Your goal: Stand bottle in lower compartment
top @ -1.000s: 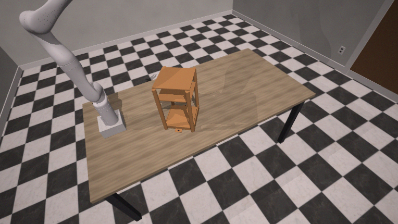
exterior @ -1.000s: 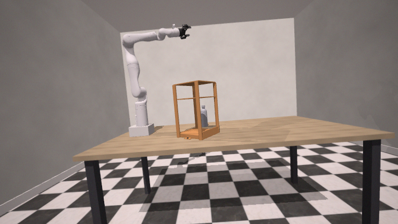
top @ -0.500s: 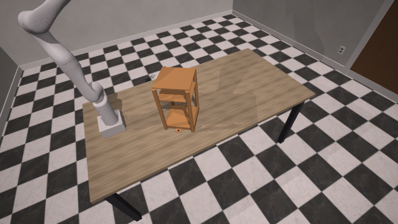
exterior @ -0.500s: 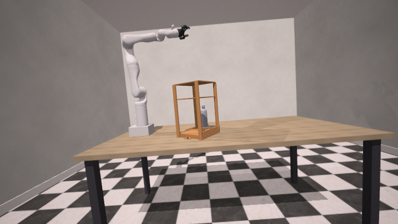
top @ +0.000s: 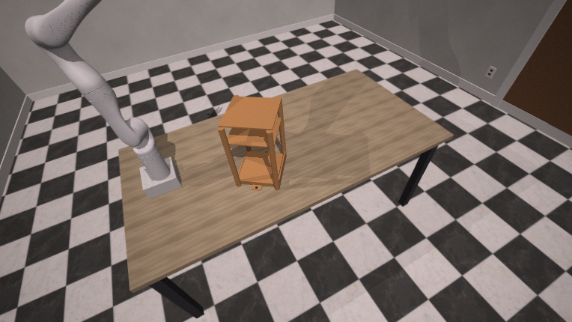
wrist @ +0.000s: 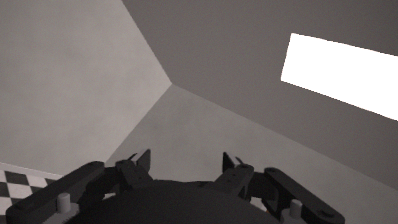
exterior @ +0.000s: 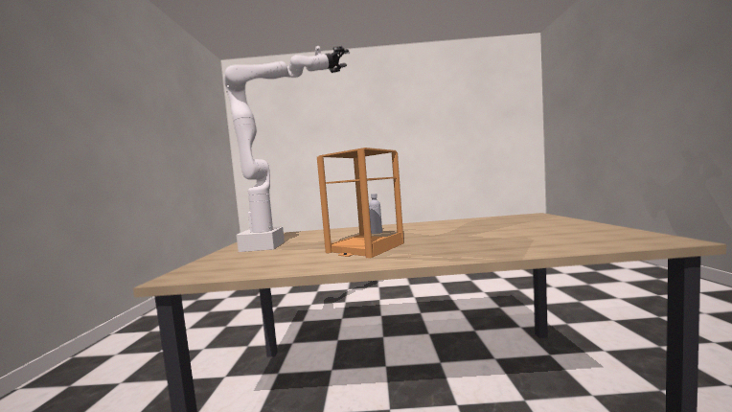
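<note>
The arm's white base (top: pixel 165 189) (exterior: pixel 247 242) sits lower than the gripper (exterior: pixel 346 57) (wrist: pixel 186 160), on its left in the exterior view. The gripper is open and empty. Below it stands the shelving unit (top: pixel 251 111) (exterior: pixel 364 204); the bottle (exterior: pixel 376 215), upright, cap up, shows through its frame, behind it on the tabletop (top: pixel 208 224) (exterior: pixel 461 261).

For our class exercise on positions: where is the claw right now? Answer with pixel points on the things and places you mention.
In the exterior view, the claw (exterior: pixel 347 57) (wrist: pixel 186 160) is left of centre, higher than the shelving unit (top: pixel 251 112) (exterior: pixel 364 204), at the end of the arm (top: pixel 93 85) (exterior: pixel 258 71).
</note>
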You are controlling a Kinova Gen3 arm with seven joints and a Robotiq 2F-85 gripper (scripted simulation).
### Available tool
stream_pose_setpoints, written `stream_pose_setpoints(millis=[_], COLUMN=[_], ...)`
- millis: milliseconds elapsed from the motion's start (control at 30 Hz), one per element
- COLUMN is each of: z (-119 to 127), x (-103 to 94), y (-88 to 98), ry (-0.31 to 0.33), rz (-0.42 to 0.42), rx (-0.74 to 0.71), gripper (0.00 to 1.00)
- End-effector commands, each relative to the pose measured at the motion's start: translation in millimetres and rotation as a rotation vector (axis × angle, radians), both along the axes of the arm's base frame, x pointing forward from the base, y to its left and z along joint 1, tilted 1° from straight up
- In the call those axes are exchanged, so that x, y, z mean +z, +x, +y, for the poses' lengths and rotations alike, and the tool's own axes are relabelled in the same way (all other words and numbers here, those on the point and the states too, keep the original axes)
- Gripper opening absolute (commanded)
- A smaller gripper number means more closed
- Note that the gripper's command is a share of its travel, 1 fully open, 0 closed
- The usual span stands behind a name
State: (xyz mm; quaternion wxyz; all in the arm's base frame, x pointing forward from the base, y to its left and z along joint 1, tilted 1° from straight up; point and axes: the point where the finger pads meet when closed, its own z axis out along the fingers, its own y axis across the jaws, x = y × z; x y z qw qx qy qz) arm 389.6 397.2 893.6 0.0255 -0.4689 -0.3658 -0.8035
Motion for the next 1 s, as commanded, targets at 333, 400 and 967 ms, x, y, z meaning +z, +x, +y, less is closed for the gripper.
stream_pose_setpoints(millis=[333, 400, 967], z=[-8.8, -1.8, 5.5], x=[3.4, 4.4, 4.0], y=[4.7, -1.1, -6.0], ry=[-0.001, 0.032, 0.064], rz=[-0.016, -0.013, -0.008], rx=[-0.043, -0.051, -0.059], gripper=[0.82, 0.82, 0.82])
